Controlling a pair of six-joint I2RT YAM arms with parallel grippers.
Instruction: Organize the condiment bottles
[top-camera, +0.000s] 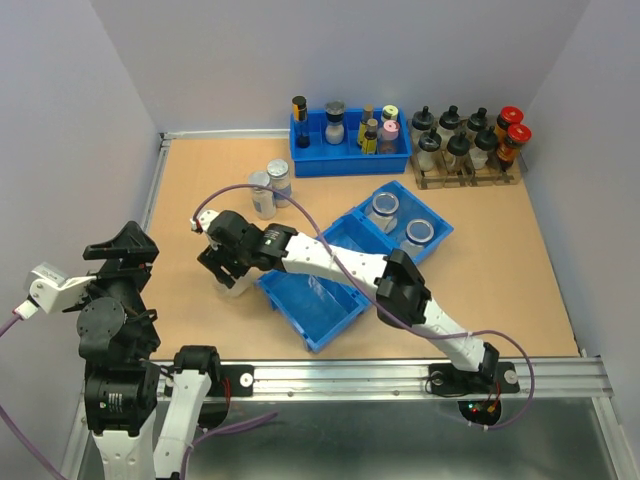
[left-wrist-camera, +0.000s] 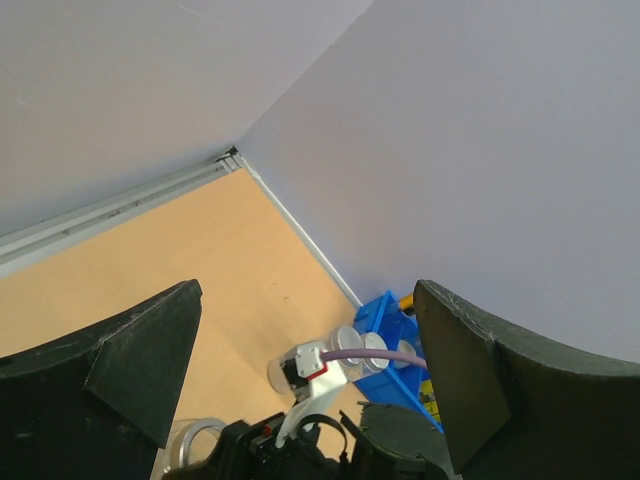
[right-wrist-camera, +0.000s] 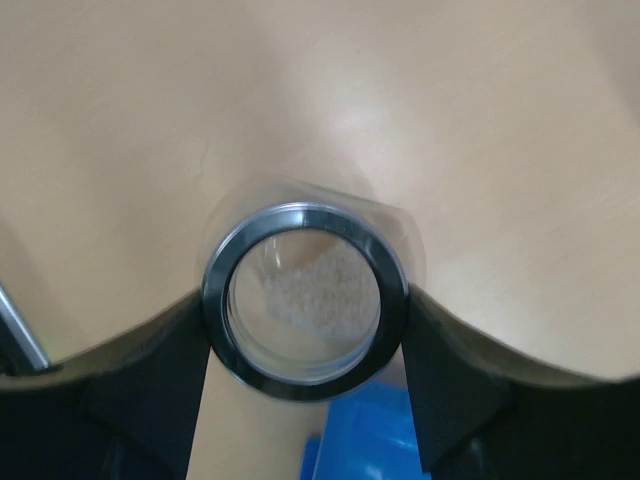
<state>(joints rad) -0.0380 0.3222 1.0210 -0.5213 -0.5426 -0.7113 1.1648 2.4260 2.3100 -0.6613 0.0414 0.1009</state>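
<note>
The right claw (right-wrist-camera: 307, 322) grips an upright glass jar (right-wrist-camera: 305, 300), mouth up; the left claw (left-wrist-camera: 307, 292) gapes empty.

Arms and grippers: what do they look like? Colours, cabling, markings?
Both the left arm and right arm have white link shells with black joints; a purple cable runs along each. The left gripper and right gripper are black, with broad wedge-shaped fingers. No markings legible.
</note>
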